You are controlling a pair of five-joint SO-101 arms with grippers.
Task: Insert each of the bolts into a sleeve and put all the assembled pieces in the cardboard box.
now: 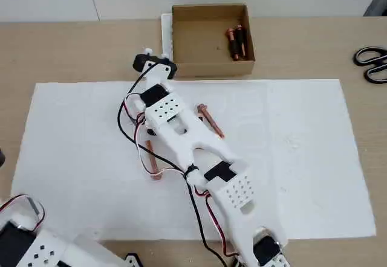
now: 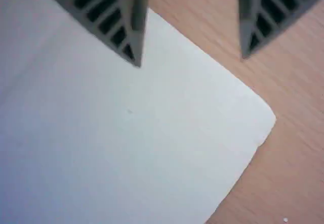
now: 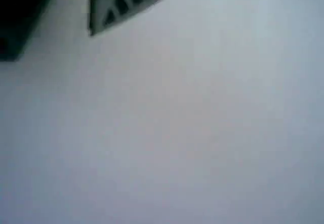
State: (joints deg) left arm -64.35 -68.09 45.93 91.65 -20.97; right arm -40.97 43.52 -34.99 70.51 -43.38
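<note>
**High view.** The cardboard box point(image 1: 199, 37) stands at the middle of the desk's point(image 1: 60, 49) far edge. Assembled pieces point(image 1: 236, 41) lie inside it by the right wall. The right arm stretches over the white paper sheet point(image 1: 302, 158), and the right tool point(image 1: 154, 66) sits just beside the box's near left corner. One bolt point(image 1: 209, 119) lies on the sheet beside that arm. A second copper piece point(image 1: 151, 158) lies partly under its cables. Scissors point(image 1: 372, 64) rest near the right edge.

**Left wrist view.** The left tool point(image 2: 191, 59) hangs wide open and empty over a corner of the sheet.

**Right wrist view.** The sheet lies close beneath the right tool. How far that tool is open, and whether it holds anything, cannot be told.

**Step.** The task is judged part done. The next move calls for grasping a loose bolt. Whether it already carries a sleeve cannot be told.
</note>
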